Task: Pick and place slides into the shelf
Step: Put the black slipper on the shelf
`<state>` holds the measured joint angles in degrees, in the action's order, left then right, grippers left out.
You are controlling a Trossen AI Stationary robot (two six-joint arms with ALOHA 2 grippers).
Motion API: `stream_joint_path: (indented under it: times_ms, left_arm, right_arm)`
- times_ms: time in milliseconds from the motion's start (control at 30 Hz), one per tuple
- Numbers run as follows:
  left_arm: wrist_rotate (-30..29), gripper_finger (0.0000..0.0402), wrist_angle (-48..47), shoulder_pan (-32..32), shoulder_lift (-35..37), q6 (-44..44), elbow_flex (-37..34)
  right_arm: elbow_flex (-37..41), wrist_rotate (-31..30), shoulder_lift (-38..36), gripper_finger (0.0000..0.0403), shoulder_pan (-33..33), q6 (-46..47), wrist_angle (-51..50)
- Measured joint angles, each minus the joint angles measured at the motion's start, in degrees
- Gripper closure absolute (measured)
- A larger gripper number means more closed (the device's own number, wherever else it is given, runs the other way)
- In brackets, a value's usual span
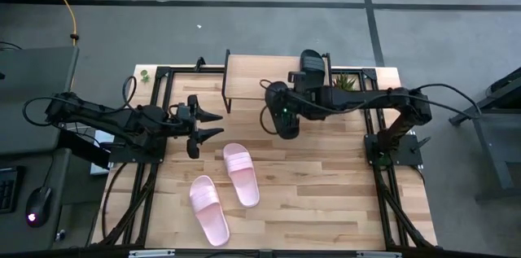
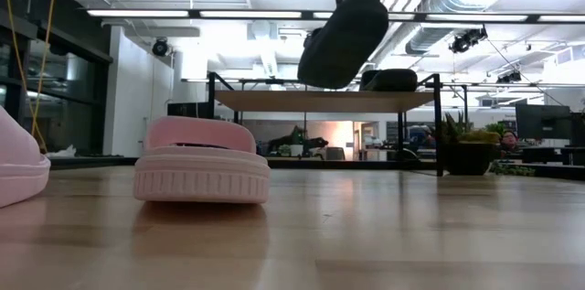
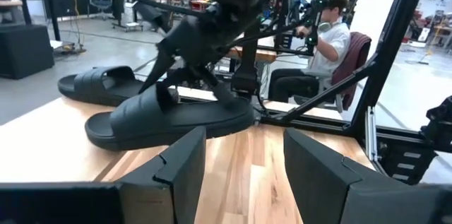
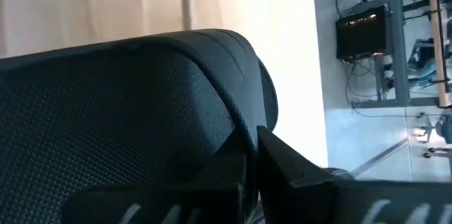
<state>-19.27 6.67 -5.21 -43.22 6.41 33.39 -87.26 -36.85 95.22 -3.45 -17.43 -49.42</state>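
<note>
My right gripper (image 1: pixel 286 105) is shut on a black slide (image 1: pixel 282 124) and holds it in the air just in front of the shelf (image 1: pixel 252 75). The low view shows this slide (image 2: pixel 343 43) tilted above the shelf's top board (image 2: pixel 274 101). A second black slide (image 1: pixel 313 63) lies with its sole on the shelf's right part. Two pink slides (image 1: pixel 242 174) (image 1: pixel 210 209) lie on their soles on the table, nearer the front. My left gripper (image 1: pixel 213 125) stands open at the table's left, level, with nothing between its fingers. My right gripper pinches the black slide between its two fingers at the strap (image 3: pixel 166 95); its own wrist view shows the fingertips (image 4: pixel 282 157) closed on a thin edge there. The fingers come slanting down from the table's right. The slide is lifted clear of table and shelf, and tilted.
A small potted plant (image 1: pixel 346 81) stands at the shelf's right end. Black frame bars (image 1: pixel 159 111) run along both sides of the table. Bare wood (image 1: pixel 326 185) lies right of the pink slides. A person (image 3: pixel 328 37) sits beyond the table.
</note>
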Motion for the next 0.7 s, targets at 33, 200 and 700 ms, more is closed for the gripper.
stream_joint_path:
  times_ms: [33, 200, 700]
  left_arm:
    - [0.0, 0.0227, 0.3, 0.0, 0.0, -0.25, 0.0]
    - [0.01, 0.0227, 2.42, 0.0, 0.0, -2.03, 0.0]
    - [0.02, 0.0227, 3.9, -0.01, 0.24, -3.19, 0.0]
  right_arm:
    - [0.0, 0.05, -0.01, 0.0402, -0.63, -0.81, 0.4]
    - [0.0, 0.43, -0.04, 0.0402, -3.71, -3.72, 2.42]
    - [0.0, 1.56, -0.07, 0.0402, -13.99, -13.12, 10.49]
